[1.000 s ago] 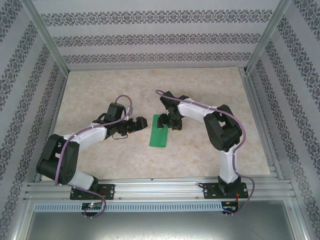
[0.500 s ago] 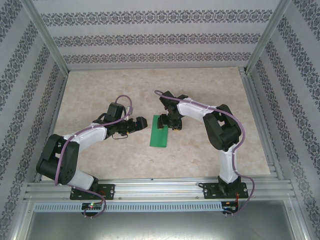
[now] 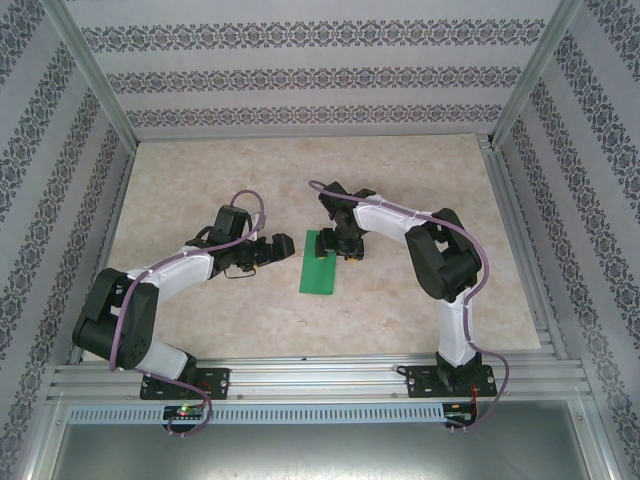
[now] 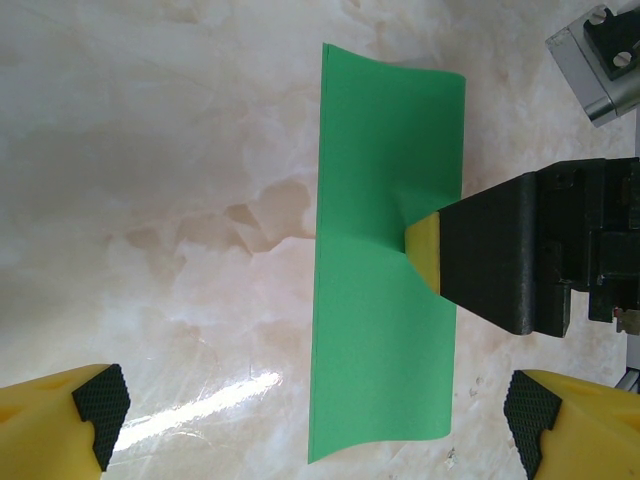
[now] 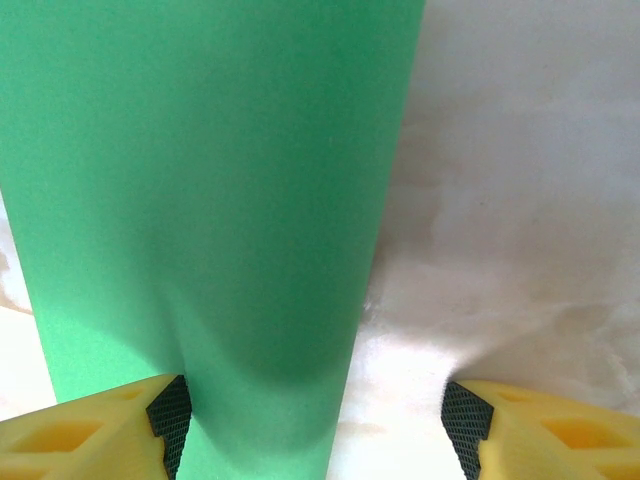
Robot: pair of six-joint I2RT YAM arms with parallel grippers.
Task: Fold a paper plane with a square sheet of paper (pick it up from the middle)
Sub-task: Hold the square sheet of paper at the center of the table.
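The square sheet of paper (image 3: 320,264) lies on the table folded into a long bright-green rectangle (image 4: 385,270). My right gripper (image 3: 345,247) stands over its far right edge with jaws open. One yellow fingertip (image 4: 424,246) presses down on the paper and dimples it. In the right wrist view the green paper (image 5: 210,200) runs under the left finger (image 5: 168,415), and the right finger (image 5: 466,416) is over bare table. My left gripper (image 3: 284,246) hovers just left of the sheet, wide open (image 4: 315,420) and holding nothing. The paper's near end curls up slightly.
The marble-patterned tabletop (image 3: 200,180) is walled by patterned panels with aluminium posts (image 3: 90,75). A metal rail (image 3: 320,380) runs along the near edge by the arm bases. Part of the right arm's metal wrist (image 4: 600,60) shows at the left wrist view's upper right.
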